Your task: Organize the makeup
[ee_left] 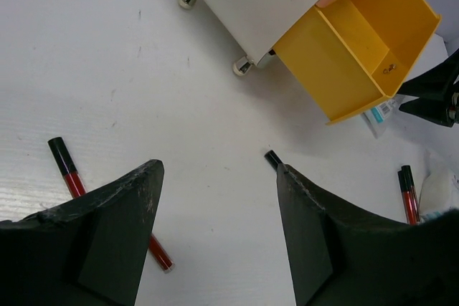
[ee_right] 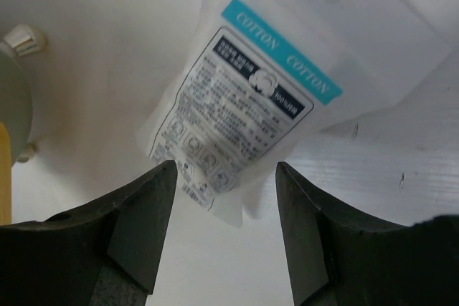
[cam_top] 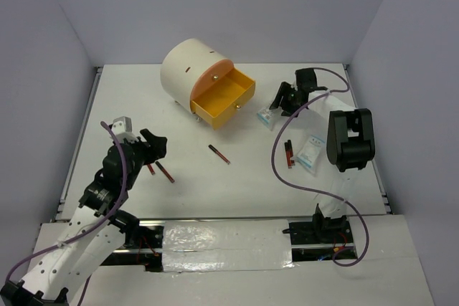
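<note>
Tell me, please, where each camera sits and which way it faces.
Top external: fixed above and behind the arms, looking down on the table; left gripper and right gripper both show.
Left wrist: on the left arm, looking down past its own fingers at red-and-black sticks and the yellow drawer.
Right wrist: on the right arm, looking down between its own fingers at a cotton packet.
Shared: top and left wrist views both show the yellow drawer; top and right wrist views, the cotton packet.

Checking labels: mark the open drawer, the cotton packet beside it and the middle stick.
Drawer (cam_top: 221,95), top view, its yellow floor.
Cotton packet (ee_right: 251,98), right wrist view, its printed label.
Middle stick (cam_top: 219,155), top view, its midpoint.
</note>
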You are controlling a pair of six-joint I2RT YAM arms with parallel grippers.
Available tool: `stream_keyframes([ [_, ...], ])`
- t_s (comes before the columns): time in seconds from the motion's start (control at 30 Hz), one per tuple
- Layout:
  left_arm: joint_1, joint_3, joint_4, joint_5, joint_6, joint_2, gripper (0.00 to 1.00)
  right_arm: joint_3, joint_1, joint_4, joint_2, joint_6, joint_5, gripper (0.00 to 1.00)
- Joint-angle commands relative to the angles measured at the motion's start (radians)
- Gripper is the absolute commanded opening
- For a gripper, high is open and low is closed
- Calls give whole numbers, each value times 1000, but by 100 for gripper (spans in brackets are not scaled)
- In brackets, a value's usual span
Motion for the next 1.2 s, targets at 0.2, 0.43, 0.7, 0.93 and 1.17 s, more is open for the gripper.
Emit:
stream_keyframes([
  [0.2, 6, 7, 25, -13, -15, 14, 77, 88, -10, 14, 89, 45, 73, 49],
  [0.43, 6, 8, 28, -16, -10, 21, 77, 30, -21, 114, 1, -18, 15, 21],
  [0.7, 6, -2, 62, -4, -9, 44, 77, -3, -42, 197, -155, -201, -63, 2],
  [0.93, 4, -2, 82, 2, 1, 56, 77, 29, -42, 266, -289, -485, -190, 0],
  [1.17, 6, -6, 99, 7, 4, 61, 77, 203, 23, 116, -350, -1051, -422, 0],
])
